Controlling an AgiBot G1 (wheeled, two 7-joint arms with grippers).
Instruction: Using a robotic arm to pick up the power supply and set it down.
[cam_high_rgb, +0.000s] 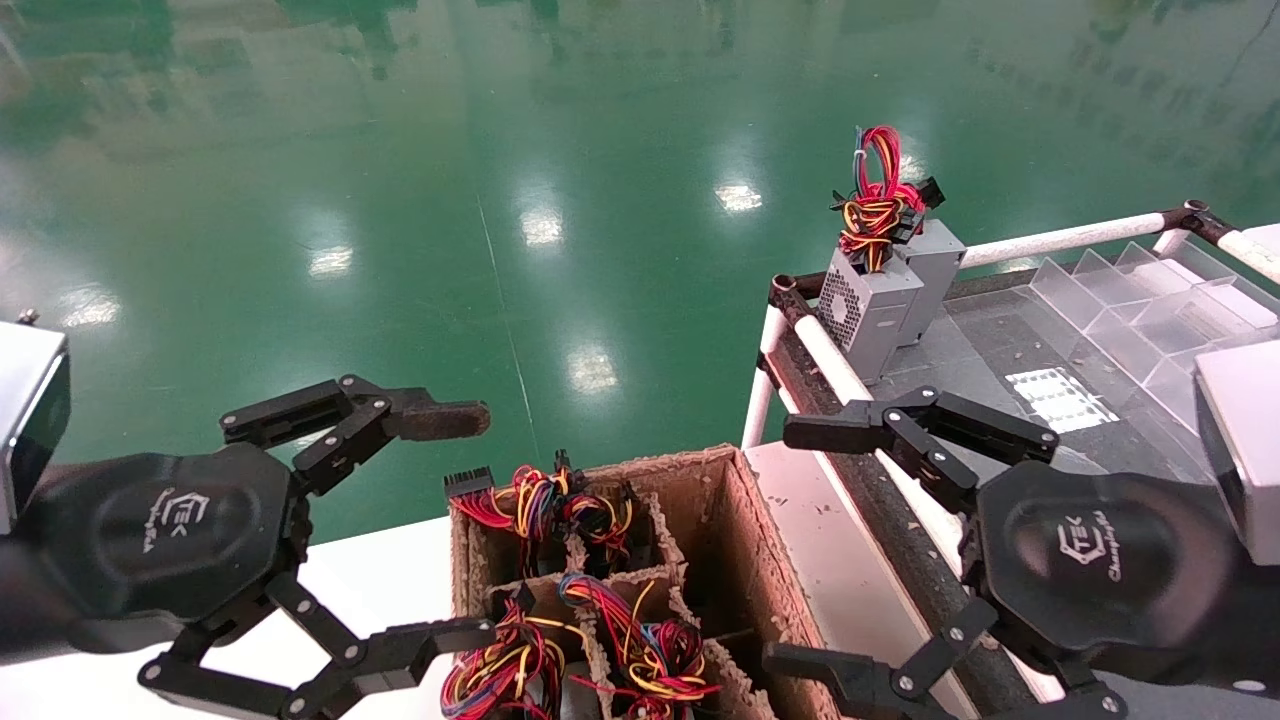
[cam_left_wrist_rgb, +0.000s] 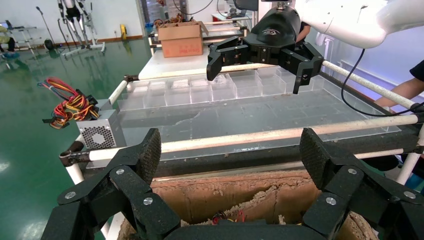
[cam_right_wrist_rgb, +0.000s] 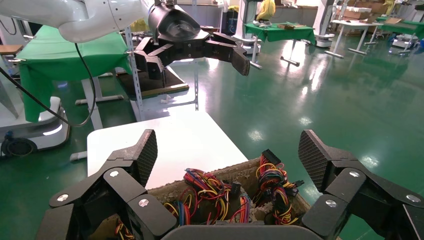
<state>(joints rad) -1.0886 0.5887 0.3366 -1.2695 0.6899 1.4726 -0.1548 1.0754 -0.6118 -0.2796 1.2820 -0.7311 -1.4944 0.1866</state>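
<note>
My fingers (cam_high_rgb: 822, 432) are spread wide on both grippers and hold nothing.

The power supply (cam_high_rgb: 868, 310) stands upright at the far left corner of the rack's dark shelf (cam_high_rgb: 1000, 350), its vent grille turned toward me and its red, yellow and black wires (cam_high_rgb: 878, 205) bunched on top, touching a second grey box (cam_high_rgb: 935, 265) just behind it. My right gripper (cam_high_rgb: 810, 545) hovers nearer, over the white rail (cam_high_rgb: 830, 360) and the right edge of the cardboard box (cam_high_rgb: 745, 540), well apart from the supply. My left gripper (cam_high_rgb: 455, 525) hangs over the box's left side, above more wire bundles (cam_high_rgb: 540, 500) in its compartments. Clear dividers (cam_high_rgb: 1150, 300) sit at far right.
</note>
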